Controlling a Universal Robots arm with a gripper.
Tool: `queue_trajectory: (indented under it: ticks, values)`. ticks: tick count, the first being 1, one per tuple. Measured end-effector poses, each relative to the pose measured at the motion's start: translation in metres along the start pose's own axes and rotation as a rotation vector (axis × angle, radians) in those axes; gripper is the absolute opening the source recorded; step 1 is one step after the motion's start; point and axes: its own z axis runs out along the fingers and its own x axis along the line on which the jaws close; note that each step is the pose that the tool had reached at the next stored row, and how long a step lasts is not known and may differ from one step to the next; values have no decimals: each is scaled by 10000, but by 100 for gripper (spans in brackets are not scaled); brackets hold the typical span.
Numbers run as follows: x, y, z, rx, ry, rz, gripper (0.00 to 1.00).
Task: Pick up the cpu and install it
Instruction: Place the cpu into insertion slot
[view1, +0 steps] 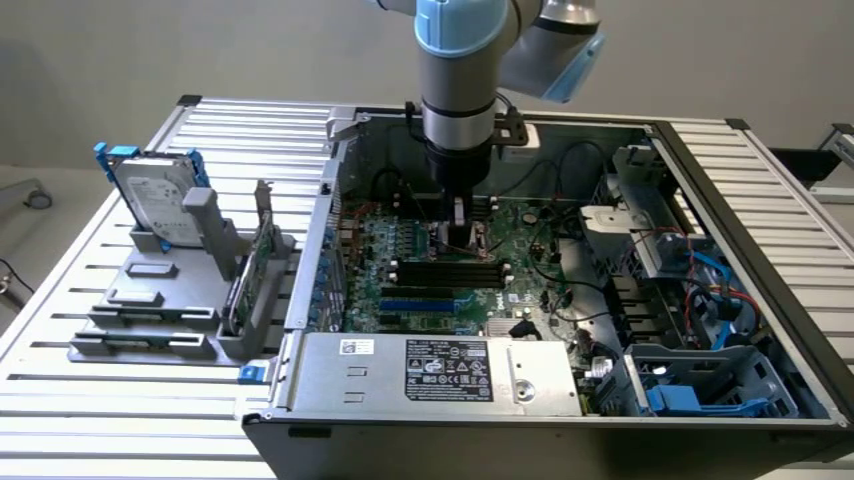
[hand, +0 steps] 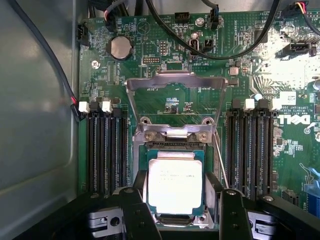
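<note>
Jaws stand wide apart, holding the cpu (hand: 175, 187). The cpu is just above the socket (hand: 172, 135) at mid-motherboard (hand: 100, 80), retention frame (hand: 175, 82) raised.

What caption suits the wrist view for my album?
Silvery cpu at the open socket, hinged frame raised, memory slots alongside.

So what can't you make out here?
Print on the cpu: wrist view, washed out by glare.
Part of the socket: wrist view, behind the gripper.
Top of the arm: exterior view, cut off by the upper edge.
Print on the label: exterior view, too small.
</note>
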Motion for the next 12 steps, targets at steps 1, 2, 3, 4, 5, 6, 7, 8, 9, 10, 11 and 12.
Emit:
queue_trajectory:
  ticks: [1, 2, 3, 4, 5, 6, 7, 8, 9, 10, 11, 12]
  values:
    - [-1, 0, 5, 1, 0, 0, 55]
    - [-2, -1, 11, 0, 1, 0, 55]
    - [-2, -2, 16, 0, 0, 1, 55]
    - [-3, -2, 22, 0, -1, 0, 55]
    - [-3, -2, 27, 0, -3, -1, 55]
    - [-4, -3, 33, 0, -5, -1, 55]
    - [-4, -3, 38, 0, -7, -1, 55]
    - [-5, -4, 43, 0, -11, -3, 55]
    - [-5, -4, 47, 0, -16, -3, 55]
    - [-5, -5, 50, 0, -21, -3, 55]
    - [-5, -5, 53, 0, -25, -3, 55]
    - [-6, -5, 55, 1, -30, -4, 55]
